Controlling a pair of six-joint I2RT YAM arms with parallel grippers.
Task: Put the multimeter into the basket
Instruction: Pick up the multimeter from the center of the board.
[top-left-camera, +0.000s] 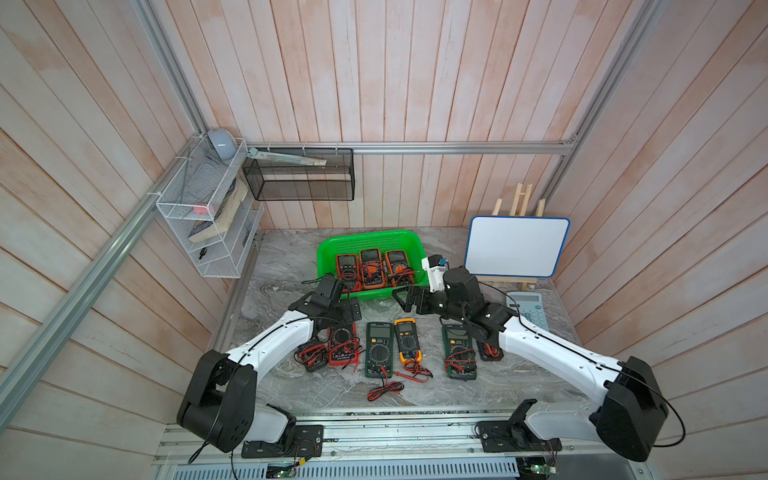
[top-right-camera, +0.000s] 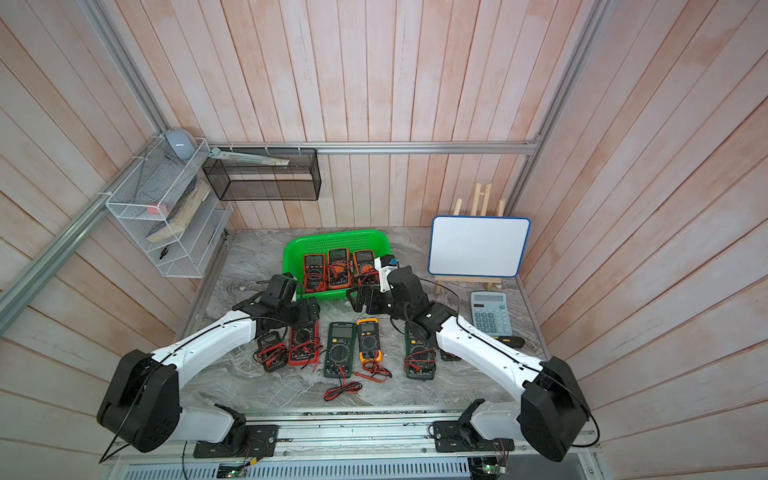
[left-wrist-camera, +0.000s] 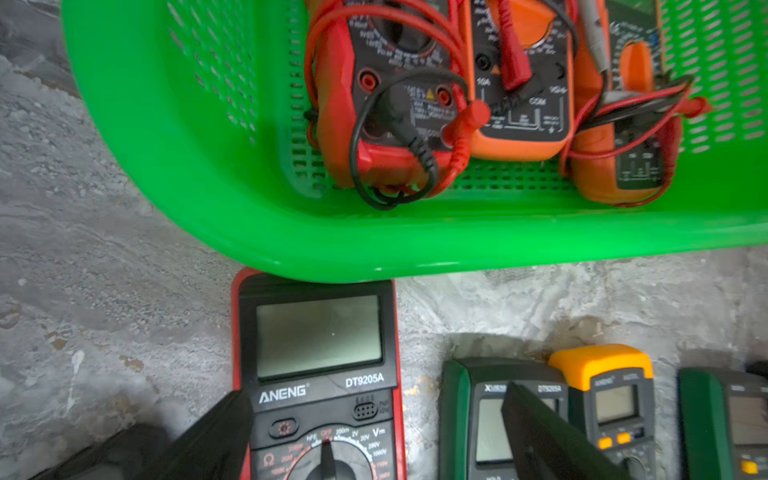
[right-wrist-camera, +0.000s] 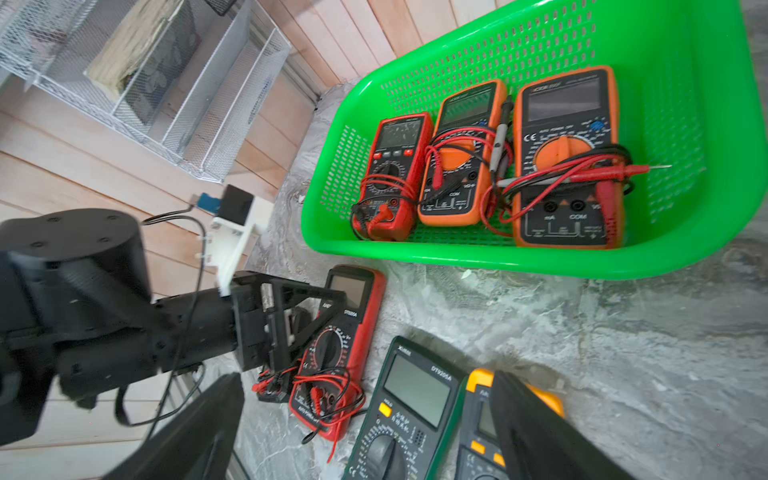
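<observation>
The green basket (top-left-camera: 365, 236) (top-right-camera: 332, 235) stands at the back of the table and holds three multimeters (right-wrist-camera: 565, 158) side by side. Several more multimeters lie in a row in front of it. My left gripper (left-wrist-camera: 374, 419) (top-left-camera: 344, 318) hangs open just above the red multimeter (left-wrist-camera: 320, 374) (top-left-camera: 343, 347), one finger on each side of its top end, touching nothing. My right gripper (right-wrist-camera: 365, 407) (top-left-camera: 409, 300) is open and empty in the air near the basket's front right corner, over the green multimeter (right-wrist-camera: 411, 399) and the yellow one (right-wrist-camera: 476, 419).
A whiteboard on an easel (top-left-camera: 515, 245) and a calculator (top-left-camera: 528, 309) stand at the right. A white wire rack (top-left-camera: 208, 216) and a black mesh bin (top-left-camera: 299, 174) hang on the walls. Loose red and black leads (top-left-camera: 384, 390) trail toward the front edge.
</observation>
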